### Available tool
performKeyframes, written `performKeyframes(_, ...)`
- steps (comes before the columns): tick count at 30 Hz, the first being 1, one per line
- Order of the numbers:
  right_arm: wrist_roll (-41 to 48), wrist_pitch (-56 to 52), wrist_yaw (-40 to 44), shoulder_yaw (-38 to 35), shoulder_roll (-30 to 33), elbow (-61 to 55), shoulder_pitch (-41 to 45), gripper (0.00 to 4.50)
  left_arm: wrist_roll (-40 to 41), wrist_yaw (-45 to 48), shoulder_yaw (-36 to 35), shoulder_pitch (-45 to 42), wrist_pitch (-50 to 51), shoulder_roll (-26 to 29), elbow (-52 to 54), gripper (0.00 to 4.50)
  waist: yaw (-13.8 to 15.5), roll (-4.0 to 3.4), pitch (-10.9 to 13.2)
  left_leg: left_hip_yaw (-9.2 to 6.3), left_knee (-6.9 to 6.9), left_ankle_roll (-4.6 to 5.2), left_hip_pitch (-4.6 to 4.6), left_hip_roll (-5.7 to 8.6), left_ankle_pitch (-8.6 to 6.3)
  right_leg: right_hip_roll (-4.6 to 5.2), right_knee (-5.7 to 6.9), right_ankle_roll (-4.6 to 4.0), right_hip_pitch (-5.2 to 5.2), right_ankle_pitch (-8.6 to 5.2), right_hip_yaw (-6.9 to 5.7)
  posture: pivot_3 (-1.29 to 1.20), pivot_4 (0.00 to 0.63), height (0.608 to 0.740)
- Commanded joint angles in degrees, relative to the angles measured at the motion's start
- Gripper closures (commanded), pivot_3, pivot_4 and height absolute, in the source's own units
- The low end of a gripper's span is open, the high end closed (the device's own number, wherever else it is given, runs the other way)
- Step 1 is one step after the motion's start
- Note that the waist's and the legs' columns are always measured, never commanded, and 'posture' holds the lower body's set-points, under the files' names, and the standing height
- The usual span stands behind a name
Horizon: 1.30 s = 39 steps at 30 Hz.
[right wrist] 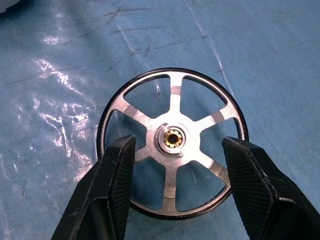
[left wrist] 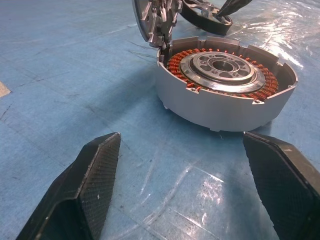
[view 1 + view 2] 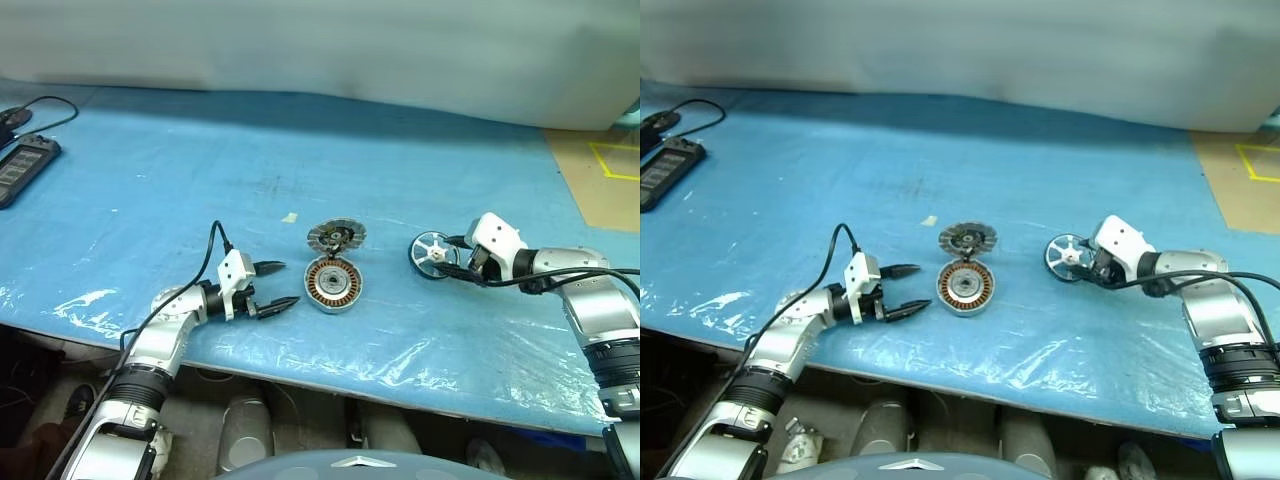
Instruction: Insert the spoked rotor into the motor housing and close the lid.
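Here's the blue-covered worktop (image 3: pixel 200 180), and right in the middle sits the motor housing (image 3: pixel 332 284), copper windings ringing a silver centre, its lid (image 3: pixel 336 238) hinged up on the far side and standing open. From the head views the lid's face is too small to read; the left wrist view catches just its lower edge, the rest cut off at the frame. To the left, the left hand (image 3: pixel 276 287) hovers near the housing with its two black fingers spread wide and nothing between them, pointing across at the housing but apart from it. Over on the right, the spoked rotor (image 3: pixel 431 254) lies on the worktop, well right of the housing. The right hand (image 1: pixel 175 190) is down over it, fingers (image 1: pixel 117 175) parted and straddling the hub, one to each side. Whether the pads actually touch the rim is hard to call; the near edge of the rotor is hidden behind the fingers. At the far left edge a dark device (image 3: pixel 22 168) with a cable is partly cut off.
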<state>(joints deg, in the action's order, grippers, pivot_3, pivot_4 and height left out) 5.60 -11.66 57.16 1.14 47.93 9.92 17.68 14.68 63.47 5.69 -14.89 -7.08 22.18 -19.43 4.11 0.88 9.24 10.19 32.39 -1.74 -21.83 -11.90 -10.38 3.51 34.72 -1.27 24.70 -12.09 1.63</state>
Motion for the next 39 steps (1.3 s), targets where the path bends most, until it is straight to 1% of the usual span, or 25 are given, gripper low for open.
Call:
performKeyframes(1,0.2,-0.4,-0.2,-0.6,0.3,-3.1,0.4,1.62,0.1,0.0,-0.2,0.3,-0.6,0.3,0.7,0.41,0.0,0.0,0.0,0.0,0.0,0.0,0.0,0.0,0.0,0.0,0.0,0.0,0.0,0.0,0.0,0.0,0.15,0.74)
performKeyframes(10,-2.0,-1.3,-0.6,2.3,-0.9,-0.8,0.9,1.62,-0.1,-0.2,-0.2,0.2,-0.6,0.1,0.7,0.41,0.0,0.0,0.0,0.0,0.0,0.0,0.01,0.0,0.0,0.0,0.01,0.0,0.0,0.0,0.0,0.0,0.15,0.74)
performKeyframes(18,-2.9,-0.9,-0.7,3.1,-1.5,1.2,0.9,1.62,-0.1,-0.4,-0.3,0.5,-0.6,0.2,1.0,0.41,0.0,0.0,0.0,0.0,0.01,0.0,0.02,0.0,0.0,0.0,0.01,0.0,-0.03,0.0,0.01,0.0,0.15,0.74)
performKeyframes(21,-2.8,-1.2,-0.3,3.4,-1.5,1.5,0.5,2.18,0.0,-0.2,-0.4,0.5,-0.6,0.2,1.0,0.41,0.0,0.0,0.0,0.0,0.02,0.0,0.07,0.01,0.0,0.01,0.01,0.0,-0.08,0.0,0.01,0.0,0.15,0.74)
performKeyframes(23,-2.6,-1.0,-0.5,3.0,-1.7,1.4,0.3,2.81,0.2,-0.1,-0.5,0.4,-0.7,0.1,1.0,0.41,0.0,0.07,0.0,0.0,0.02,0.0,0.12,0.0,0.0,0.0,0.01,0.0,-0.13,0.0,0.0,0.0,0.15,0.74)
performKeyframes(24,-2.5,-1.0,-0.5,2.8,-1.7,1.4,0.2,2.95,0.2,-0.1,-0.5,0.3,-0.7,0.1,0.9,0.41,-0.1,0.11,0.0,-0.01,0.01,0.0,0.21,-0.01,0.0,0.0,0.0,0.0,-0.22,0.0,0.0,0.0,0.15,0.74)
performKeyframes(26,-2.0,-0.9,-0.2,2.2,-1.6,1.3,-0.1,3.05,0.3,0.1,-0.5,0.1,-0.8,0.1,0.6,0.41,-0.1,0.11,0.0,-0.01,0.01,-0.01,0.34,-0.01,-0.01,0.0,-0.01,0.01,-0.34,-0.01,0.01,0.0,0.15,0.74)
performKeyframes(29,-0.7,-0.8,0.1,0.7,-1.8,0.7,-0.6,3.05,0.4,0.5,-0.5,-0.2,-0.9,0.0,0.4,0.41,-0.1,0.11,0.0,-0.01,-0.02,-0.01,0.46,-0.01,-0.01,0.0,-0.01,0.03,-0.43,-0.02,0.02,0.0,0.15,0.74)
performKeyframes(34,4.4,-1.4,2.5,-2.9,-1.7,-1.4,-1.7,3.05,0.6,1.2,-0.4,-0.7,-0.9,-0.1,0.1,0.41,0.0,0.1,0.0,-0.01,-0.12,-0.01,0.42,0.0,-0.01,0.0,-0.11,0.02,-0.42,-0.02,0.01,0.0,0.15,0.74)
performKeyframes(36,5.0,-1.6,2.7,-3.1,-1.6,-1.8,-1.8,3.05,0.5,1.4,-0.4,-0.9,-1.0,-0.1,-0.2,0.41,0.0,0.1,0.0,0.0,-0.15,-0.01,0.38,0.0,-0.01,0.0,-0.14,0.01,-0.39,-0.03,0.01,0.0,0.15,0.74)
performKeyframes(39,3.6,-0.9,2.0,-2.0,-1.7,0.1,-1.6,3.05,0.4,1.5,-0.4,-1.0,-1.2,-0.3,-0.6,0.41,0.0,0.1,0.0,0.0,-0.15,-0.01,0.34,0.0,-0.01,-0.01,-0.14,0.0,-0.35,-0.03,0.0,0.0,0.15,0.74)
